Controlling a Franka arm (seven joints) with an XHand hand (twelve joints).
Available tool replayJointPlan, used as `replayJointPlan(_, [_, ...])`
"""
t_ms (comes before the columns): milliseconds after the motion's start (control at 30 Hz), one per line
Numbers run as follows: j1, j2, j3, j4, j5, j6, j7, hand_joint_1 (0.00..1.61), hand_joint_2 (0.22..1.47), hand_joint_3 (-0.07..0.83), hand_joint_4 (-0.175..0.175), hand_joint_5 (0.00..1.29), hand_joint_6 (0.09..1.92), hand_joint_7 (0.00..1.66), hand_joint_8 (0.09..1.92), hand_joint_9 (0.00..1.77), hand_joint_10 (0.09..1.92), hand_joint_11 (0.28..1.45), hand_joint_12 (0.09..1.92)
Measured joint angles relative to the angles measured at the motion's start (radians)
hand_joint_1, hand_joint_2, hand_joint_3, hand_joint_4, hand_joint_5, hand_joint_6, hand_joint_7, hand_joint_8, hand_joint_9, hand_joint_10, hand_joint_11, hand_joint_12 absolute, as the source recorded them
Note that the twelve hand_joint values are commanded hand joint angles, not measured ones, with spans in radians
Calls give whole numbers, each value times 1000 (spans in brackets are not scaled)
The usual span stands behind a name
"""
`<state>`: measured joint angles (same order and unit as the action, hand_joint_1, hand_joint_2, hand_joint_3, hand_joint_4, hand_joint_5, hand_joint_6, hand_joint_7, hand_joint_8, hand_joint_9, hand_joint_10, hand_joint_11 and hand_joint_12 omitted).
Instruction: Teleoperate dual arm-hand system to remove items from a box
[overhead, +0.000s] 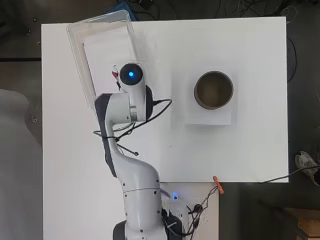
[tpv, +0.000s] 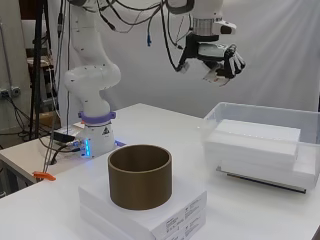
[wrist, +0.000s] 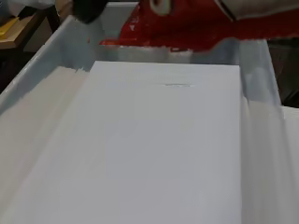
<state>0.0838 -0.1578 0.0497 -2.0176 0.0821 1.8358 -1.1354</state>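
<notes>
Clear plastic box (tpv: 260, 131) sits at the far corner of the white bench (tpv: 60, 210) – in the overhead view it's up at the top left (overhead: 100, 47), turned a bit askew to the bench edges. Inside it there's a stack of flat white slabs (tpv: 255, 142), looks like foam or packaging blocks, filling most of the floor of the box. The wrist view looks almost straight down onto the top slab (wrist: 159, 140), with the box's translucent walls (wrist: 51, 60) showing along the sides and a red and white packet held in the hand in front of the far wall.

Now the hand (tpv: 222, 62) – it hangs in the air well above the box, over the box's near end in the side view, holding the red and white packet. Its fingers are curled in part of the way and hold the packet; I'd call it a grip rather than a fist. From overhead the arm's wrist covers it, so that view doesn't help with the fingers.

Away from the box, more toward the middle right of the bench, a brown cylinder (overhead: 213, 90) with an open top stands upright on a flat white carton (tpv: 165, 215). It's empty as far as the overhead view shows, and well apart from the box.
</notes>
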Motion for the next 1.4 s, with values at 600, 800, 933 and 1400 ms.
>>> replayJointPlan(600, [-179, 288, -310, 323, -64, -99, -133, 1228, 1231, 3, 175, 781, 1920, 1008, 1920, 1234, 1920, 1128, 1900])
replayJointPlan(800, [-214, 457, -374, 533, -56, -113, -209, 1136, 1268, 11, 175, 696, 1920, 1006, 1920, 1263, 1920, 1138, 1901])
replayJointPlan(933, [-175, 285, -435, 414, -107, -97, -207, 1106, 1291, 10, 175, 638, 1920, 962, 1920, 1264, 1920, 1141, 1916])
replayJointPlan(1400, [441, 34, -1118, 118, -226, -61, -175, 1087, 1296, 0, 175, 618, 1920, 921, 1920, 1277, 1920, 1126, 1914])
